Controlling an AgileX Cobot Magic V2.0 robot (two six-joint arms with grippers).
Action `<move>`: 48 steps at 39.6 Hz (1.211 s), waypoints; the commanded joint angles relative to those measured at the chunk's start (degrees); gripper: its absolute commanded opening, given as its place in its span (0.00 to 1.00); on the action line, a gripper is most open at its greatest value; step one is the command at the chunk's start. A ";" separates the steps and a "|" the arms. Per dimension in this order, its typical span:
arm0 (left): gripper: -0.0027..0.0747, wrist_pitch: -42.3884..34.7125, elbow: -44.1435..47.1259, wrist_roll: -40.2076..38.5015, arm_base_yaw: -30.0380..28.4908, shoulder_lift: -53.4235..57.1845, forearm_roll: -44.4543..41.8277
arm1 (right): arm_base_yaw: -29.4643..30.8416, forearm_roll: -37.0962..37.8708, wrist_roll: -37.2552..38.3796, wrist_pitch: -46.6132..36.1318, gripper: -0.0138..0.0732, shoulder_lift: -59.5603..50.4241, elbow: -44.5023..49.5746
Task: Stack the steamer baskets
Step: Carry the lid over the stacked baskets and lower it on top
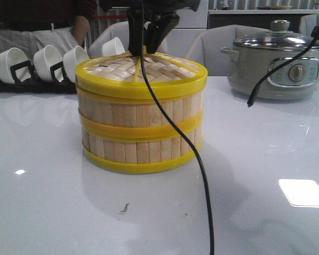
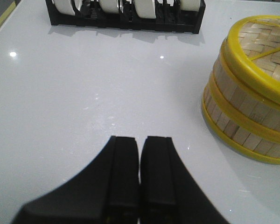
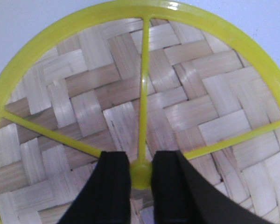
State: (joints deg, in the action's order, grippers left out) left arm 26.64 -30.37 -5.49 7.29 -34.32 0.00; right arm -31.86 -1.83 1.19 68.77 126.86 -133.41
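Observation:
Two steamer baskets [image 1: 141,130] stand stacked in the middle of the white table, with the yellow-rimmed woven lid [image 1: 141,74] on top. My right gripper [image 1: 146,50] reaches down onto the lid's centre. In the right wrist view its jaws [image 3: 140,175] are shut on the lid's small yellow knob [image 3: 140,171], where the three yellow spokes meet. My left gripper [image 2: 140,154] is shut and empty, well above bare table, to the left of the stack [image 2: 247,102].
A black rack of white bowls [image 1: 42,66] stands at the back left and also shows in the left wrist view [image 2: 126,11]. A grey electric pot with a glass lid [image 1: 279,61] is at the back right. A black cable hangs in front of the stack. A person stands behind the table.

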 commanded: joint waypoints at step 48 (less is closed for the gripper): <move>0.14 -4.43 -1.73 -0.50 -0.06 0.01 0.00 | 0.04 0.58 -0.06 -5.50 0.59 -6.59 -2.09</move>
State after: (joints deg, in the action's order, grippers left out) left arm 26.64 -30.37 -5.49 7.29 -34.32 0.00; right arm -31.86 -1.74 1.19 67.19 126.32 -133.53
